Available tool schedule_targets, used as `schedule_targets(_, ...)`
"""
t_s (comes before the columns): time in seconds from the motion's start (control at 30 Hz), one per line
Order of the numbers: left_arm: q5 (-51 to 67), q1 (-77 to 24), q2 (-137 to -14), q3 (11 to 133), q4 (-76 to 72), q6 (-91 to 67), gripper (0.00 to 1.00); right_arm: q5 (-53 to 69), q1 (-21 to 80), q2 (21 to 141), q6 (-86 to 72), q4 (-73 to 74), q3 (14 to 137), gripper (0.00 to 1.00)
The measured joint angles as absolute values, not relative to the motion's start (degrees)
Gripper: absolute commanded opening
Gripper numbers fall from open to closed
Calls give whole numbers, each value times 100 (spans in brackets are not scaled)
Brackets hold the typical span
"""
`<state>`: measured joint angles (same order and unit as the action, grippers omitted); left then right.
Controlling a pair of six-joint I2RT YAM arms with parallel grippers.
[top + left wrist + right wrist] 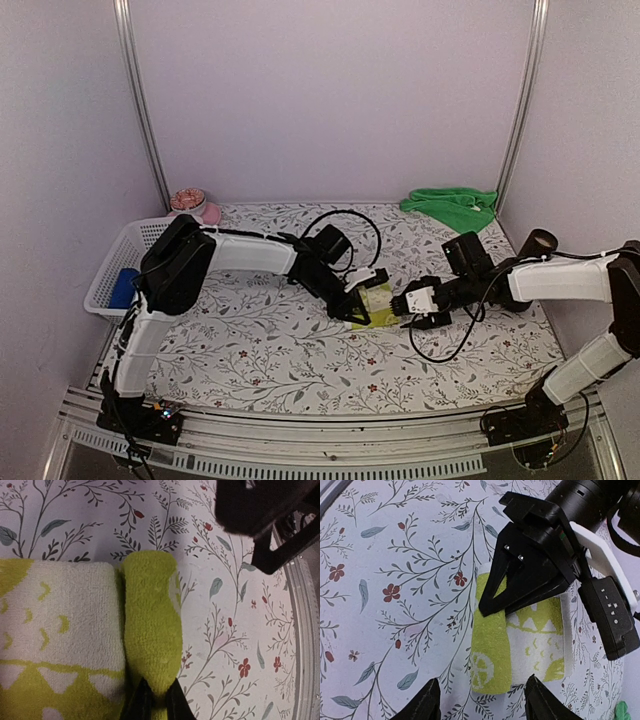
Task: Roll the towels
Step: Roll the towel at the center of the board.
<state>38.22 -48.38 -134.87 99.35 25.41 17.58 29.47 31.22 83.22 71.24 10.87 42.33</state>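
The rolled yellow-lime towel [491, 640] runs lengthwise from the left end effector [156, 697], clamped on one end, toward the right end effector [482, 703], open and empty.

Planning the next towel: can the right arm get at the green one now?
Probably yes: the right gripper is open and empty, and the green towel lies unobstructed at the back right.

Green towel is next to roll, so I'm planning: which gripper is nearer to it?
Right. The right gripper is mid-table, in front of the green towel at the back right; the left gripper, pinching the yellow towel, sits farther left.
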Motion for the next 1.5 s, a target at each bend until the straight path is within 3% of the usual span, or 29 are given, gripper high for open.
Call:
schedule_targets(0.33, 4665, -4552, -13745, 10101, 2759, 1559, 0, 1776, 3918, 8788, 6886, -655, 3747, 49)
schedule_targets(0.83, 5133, -4449, -14031, 10420, 2974, 1275, 0, 1026, 4322, 9404, 6702, -1516, 3667, 40)
schedule_targets(0.97, 5153, -4442, -14051, 10447, 2991, 1232, 0, 952, 4327, 9454, 6696, -1599, 3662, 32)
schedule_targets(1.1, 5186, -4434, -14088, 10508, 3052, 1212, 0, 871, 4338, 9614, 6685, -1715, 3664, 16)
schedule_targets(1.23, 5194, -4434, -14114, 10554, 3105, 1212, 14, 779, 4348, 9747, 6670, -1848, 3686, 4)
schedule_targets(1.5, 5033, -4434, -13972, 10394, 2976, 1315, 47, 740, 4342, 9824, 6495, -1590, 3905, 3)
